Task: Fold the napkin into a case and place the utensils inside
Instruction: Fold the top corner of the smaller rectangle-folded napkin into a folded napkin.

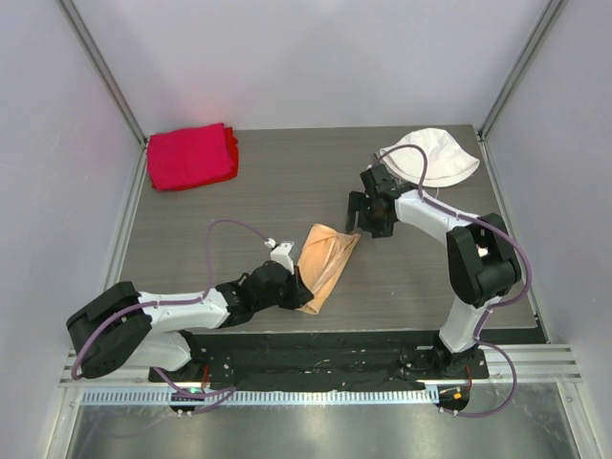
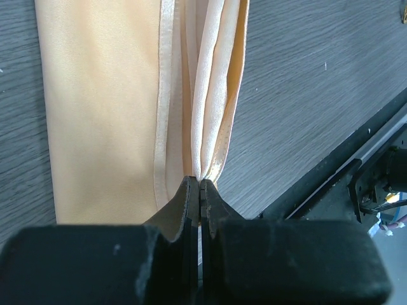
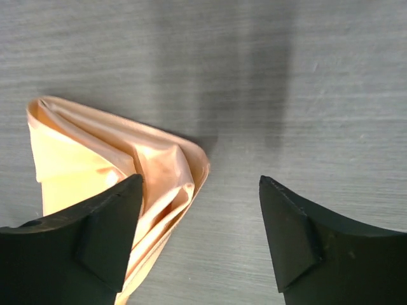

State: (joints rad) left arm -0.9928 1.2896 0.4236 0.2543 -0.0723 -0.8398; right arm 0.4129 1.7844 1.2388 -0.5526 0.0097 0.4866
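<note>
On the table, the left gripper pinches the near end of the folded napkin; the right gripper hangs open at its far end.

Grey wood-grain counter. Peach napkin folded into narrow strip, lying near front centre, slanted, far end bunched and slightly raised. Folded red cloth at far left corner. White hat at far right corner. All three well apart.

The napkin is running off the left wrist view's top edge. A finger of the right gripper is covering its lower folds.
</note>
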